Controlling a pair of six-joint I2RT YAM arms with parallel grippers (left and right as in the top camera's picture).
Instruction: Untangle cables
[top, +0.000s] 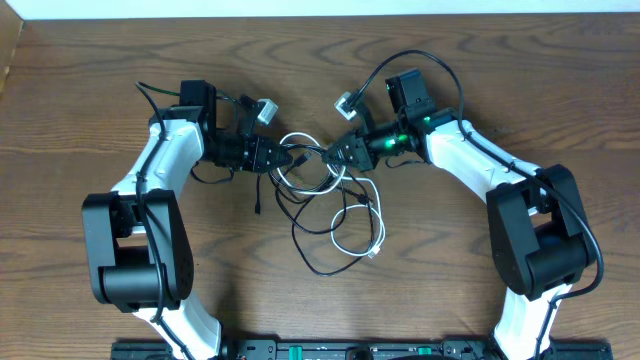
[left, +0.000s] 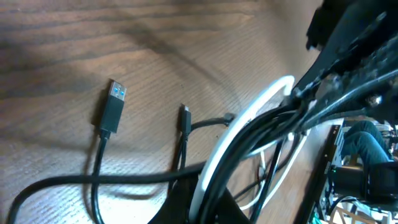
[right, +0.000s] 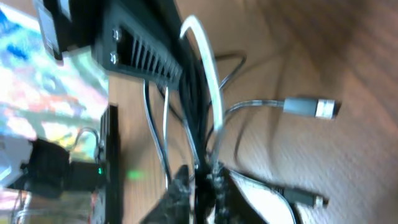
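The cables lie tangled at the table's middle: a white cable (top: 381, 225) looping down to the right, and black cables (top: 259, 195) crossing it. My left gripper (top: 283, 157) and right gripper (top: 333, 152) face each other across the knot, close together. In the left wrist view my left gripper (left: 208, 194) is shut on the white cable (left: 261, 102) and black strands beside it; a black USB plug (left: 112, 106) lies loose on the wood. In the right wrist view my right gripper (right: 200, 180) is shut on a black strand, next to the white cable (right: 208, 56) and a grey plug (right: 311, 107).
The wooden table (top: 80, 90) ends at a pale wall along the top. A black rail (top: 330, 350) runs along the front edge between the two arm bases. The opposite arm's dark body (left: 354, 37) fills the top right of the left wrist view.
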